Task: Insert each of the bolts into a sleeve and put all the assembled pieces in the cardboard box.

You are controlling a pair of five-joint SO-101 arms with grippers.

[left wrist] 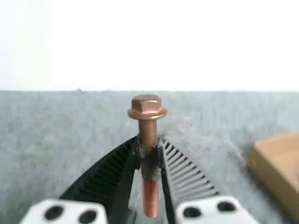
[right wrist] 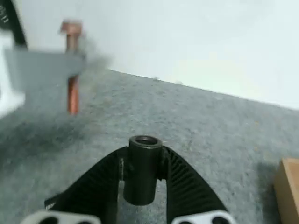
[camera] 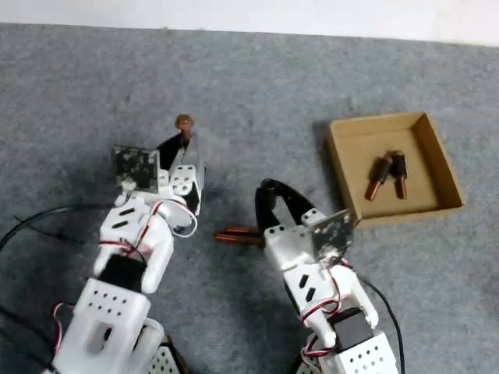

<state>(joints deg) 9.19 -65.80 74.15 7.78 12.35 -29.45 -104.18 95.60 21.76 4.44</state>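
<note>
- copper bolt (left wrist: 147, 114), pinched head-up by the left gripper (left wrist: 149, 147), upper left in the high view.
- right gripper (right wrist: 142, 161) clamps the black sleeve (right wrist: 142, 182), bore up: centre the shank over it first.

A robotics lab or small workshop bench, seen from above. A shallow cardboard box (camera: 337, 167) sits on a grey carpet-like mat (camera: 257, 86) that spreads all round it. Beyond the box the mat ends at a plain white wall (camera: 234, 12). Left of the box and nearer the camera stand two small white robot arms, the left arm (camera: 132, 241) and the right arm (camera: 312, 273). They carry bare circuit boards (camera: 136, 165) and exposed red and white wires (camera: 168, 206), and black cables (camera: 31, 218) trail far left of the box. Two assembled pieces (camera: 380, 175) lie inside the box. Copper bolts (camera: 238, 231) lie on the mat left of it.
</note>
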